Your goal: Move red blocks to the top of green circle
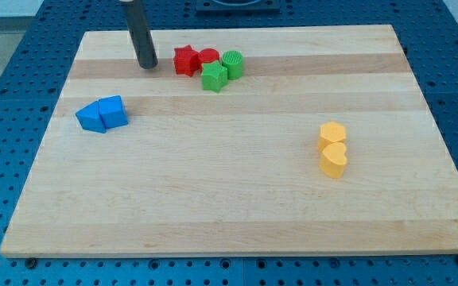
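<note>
A red star block (185, 60) and a red round block (207, 57) sit side by side near the view's top, touching. The green circle (233, 63) stands just right of the red round block. A green star-like block (214, 77) lies just below them, touching the group. My tip (146, 66) rests on the board to the left of the red star, a small gap apart from it.
Two blue blocks (102, 114) lie together at the view's left. Two yellow blocks (332, 148) sit stacked one below the other at the view's right. The wooden board (229, 199) has a blue pegged surface all around it.
</note>
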Available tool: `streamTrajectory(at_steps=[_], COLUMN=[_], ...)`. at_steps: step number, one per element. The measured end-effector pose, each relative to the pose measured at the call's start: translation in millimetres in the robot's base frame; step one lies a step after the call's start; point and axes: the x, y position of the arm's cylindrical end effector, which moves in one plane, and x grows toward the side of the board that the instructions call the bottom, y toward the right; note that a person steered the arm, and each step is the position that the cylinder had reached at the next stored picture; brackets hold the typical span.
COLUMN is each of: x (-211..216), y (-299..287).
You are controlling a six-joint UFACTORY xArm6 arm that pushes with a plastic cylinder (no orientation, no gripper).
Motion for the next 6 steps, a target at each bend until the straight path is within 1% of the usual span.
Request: streamTrajectory(at_steps=[6], x=[0], y=[113])
